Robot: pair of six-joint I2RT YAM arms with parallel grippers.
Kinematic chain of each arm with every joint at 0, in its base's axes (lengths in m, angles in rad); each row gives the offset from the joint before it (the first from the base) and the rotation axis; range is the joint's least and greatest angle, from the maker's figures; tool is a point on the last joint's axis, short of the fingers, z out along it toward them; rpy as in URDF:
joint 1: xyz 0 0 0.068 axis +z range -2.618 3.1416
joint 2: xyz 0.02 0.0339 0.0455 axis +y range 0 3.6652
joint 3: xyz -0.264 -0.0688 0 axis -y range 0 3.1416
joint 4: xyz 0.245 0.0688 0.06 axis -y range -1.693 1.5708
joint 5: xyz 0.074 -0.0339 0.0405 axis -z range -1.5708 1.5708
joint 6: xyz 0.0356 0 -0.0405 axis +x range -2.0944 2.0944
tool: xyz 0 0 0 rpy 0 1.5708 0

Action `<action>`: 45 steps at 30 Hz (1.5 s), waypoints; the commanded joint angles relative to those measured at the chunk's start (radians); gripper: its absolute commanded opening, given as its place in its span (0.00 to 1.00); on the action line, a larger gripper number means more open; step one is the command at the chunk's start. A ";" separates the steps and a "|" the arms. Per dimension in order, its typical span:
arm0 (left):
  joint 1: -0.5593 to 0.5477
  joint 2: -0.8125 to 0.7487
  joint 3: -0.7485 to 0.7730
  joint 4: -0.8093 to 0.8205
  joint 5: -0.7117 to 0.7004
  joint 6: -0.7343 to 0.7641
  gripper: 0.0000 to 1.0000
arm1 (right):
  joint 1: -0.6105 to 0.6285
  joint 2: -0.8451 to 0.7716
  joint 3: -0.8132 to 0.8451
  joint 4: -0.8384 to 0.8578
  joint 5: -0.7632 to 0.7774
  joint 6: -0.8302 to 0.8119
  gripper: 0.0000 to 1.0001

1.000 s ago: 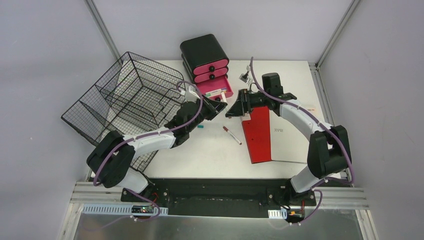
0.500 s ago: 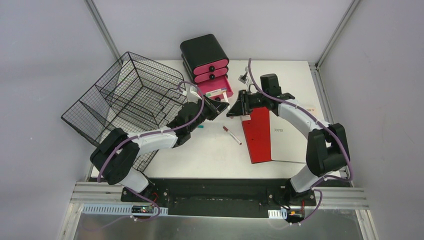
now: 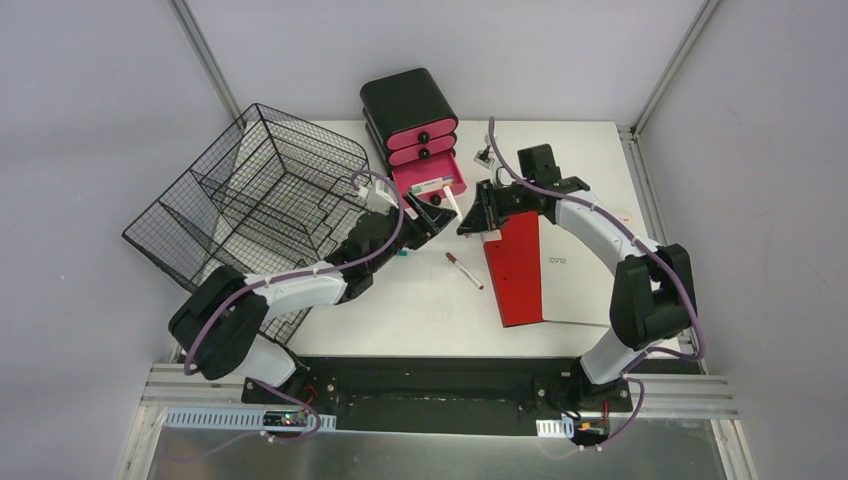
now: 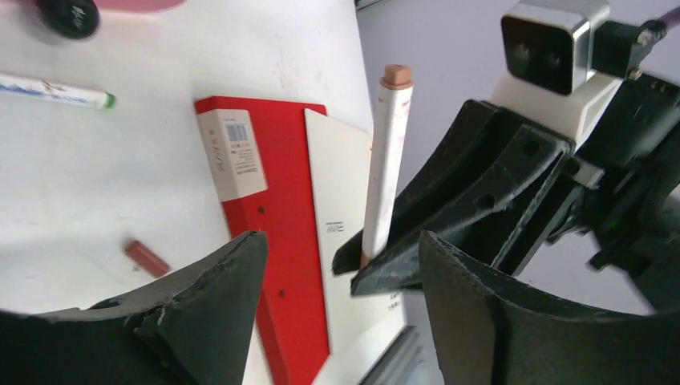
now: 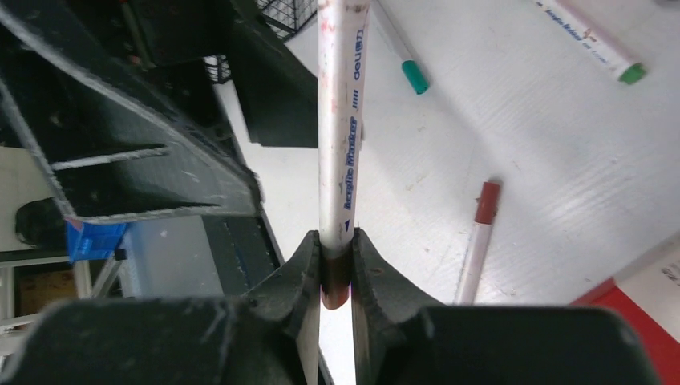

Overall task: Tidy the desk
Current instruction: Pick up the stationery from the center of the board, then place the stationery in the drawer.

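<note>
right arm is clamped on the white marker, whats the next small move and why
Probably draw the left fingers straight back. They stand open on either side of the white marker, not touching it, while the right fingers are shut on its end. Clearing out would likely leave room for the marker to be carried off.

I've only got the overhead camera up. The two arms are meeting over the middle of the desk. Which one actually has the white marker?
Observer: The right one. Its wrist camera shows the right fingers clamped on one end of the white marker.
Operator: Is the left side gripping it too?
Observer: No. In the left wrist camera the left fingers stand wide apart and are not touching the marker.
Operator: Any writing on it?
Observer: Yes, the right wrist view shows blue print running along the barrel.
</note>
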 commanded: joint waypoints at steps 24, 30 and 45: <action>0.015 -0.344 0.031 -0.849 -0.054 0.876 0.95 | 0.111 0.357 0.673 -0.346 0.818 -1.043 0.00; 0.016 -0.442 -0.028 -0.862 -0.087 0.877 0.99 | 0.159 0.421 0.698 -0.249 0.907 -1.129 0.00; 0.016 -0.611 -0.112 -0.887 -0.115 0.871 0.99 | 0.229 0.628 0.813 -0.096 1.132 -1.177 0.05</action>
